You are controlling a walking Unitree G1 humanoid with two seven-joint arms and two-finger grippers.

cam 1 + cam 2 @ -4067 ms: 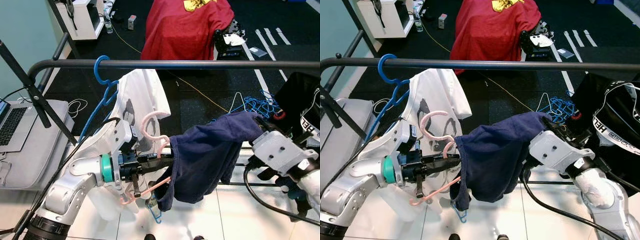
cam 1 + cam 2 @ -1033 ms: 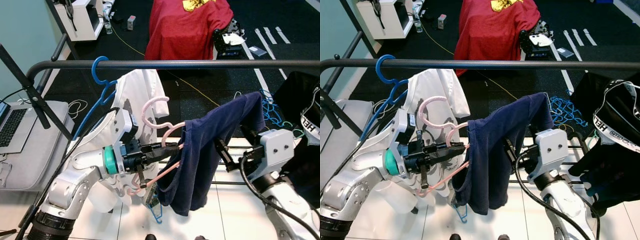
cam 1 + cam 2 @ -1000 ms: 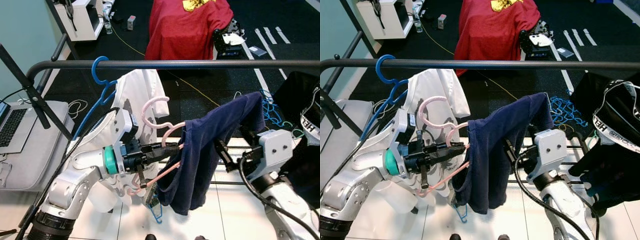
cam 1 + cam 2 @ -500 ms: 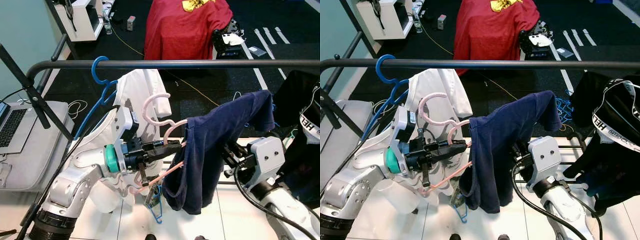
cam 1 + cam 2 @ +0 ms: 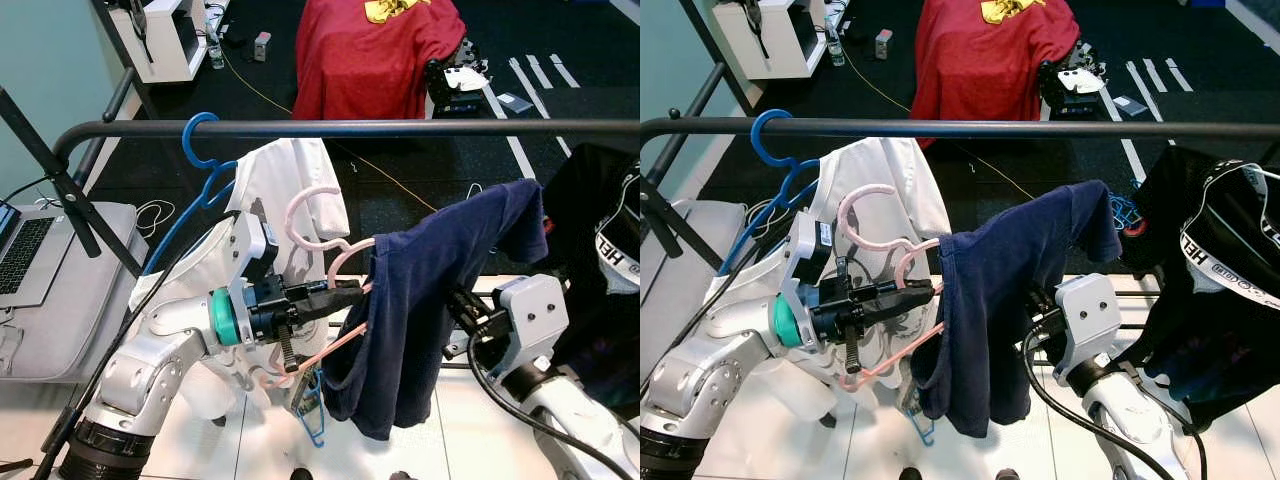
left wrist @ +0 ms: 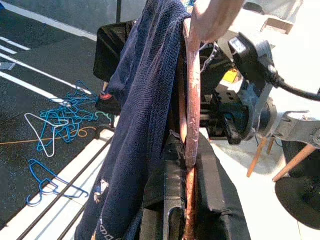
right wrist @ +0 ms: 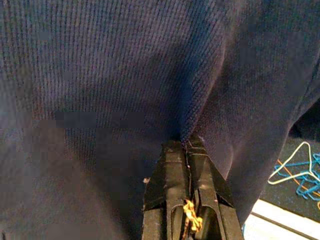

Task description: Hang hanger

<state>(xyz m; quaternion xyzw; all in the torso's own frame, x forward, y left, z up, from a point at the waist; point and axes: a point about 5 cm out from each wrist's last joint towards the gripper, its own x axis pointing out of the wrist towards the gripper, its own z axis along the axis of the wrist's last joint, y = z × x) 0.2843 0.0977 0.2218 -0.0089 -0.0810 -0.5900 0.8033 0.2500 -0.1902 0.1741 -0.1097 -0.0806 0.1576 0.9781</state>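
Note:
A pink hanger (image 5: 312, 216) carries a navy shirt (image 5: 420, 290) just below the black rail (image 5: 400, 127); its hook points up, short of the rail. My left gripper (image 5: 345, 293) is shut on the hanger's neck, and the pink hanger (image 6: 191, 100) runs between its fingers (image 6: 167, 190). My right gripper (image 7: 186, 146) is shut on the navy shirt (image 7: 100, 75). From the head it sits behind the shirt's right side, by the grey wrist block (image 5: 530, 305). The shirt's far sleeve (image 5: 1095, 215) is held up to the right.
A blue hanger (image 5: 200, 140) with a white shirt (image 5: 290, 180) hangs on the rail at left. A black garment (image 5: 600, 250) hangs at right. A laptop (image 5: 25, 250) lies on a grey stand at far left. Red cloth (image 5: 370, 50) and loose blue hangers (image 6: 55, 120) lie beyond.
Over four seconds the right arm has swung in toward the hanger and moved lower; the shirt now drapes steeply. Since half a second ago little has moved.

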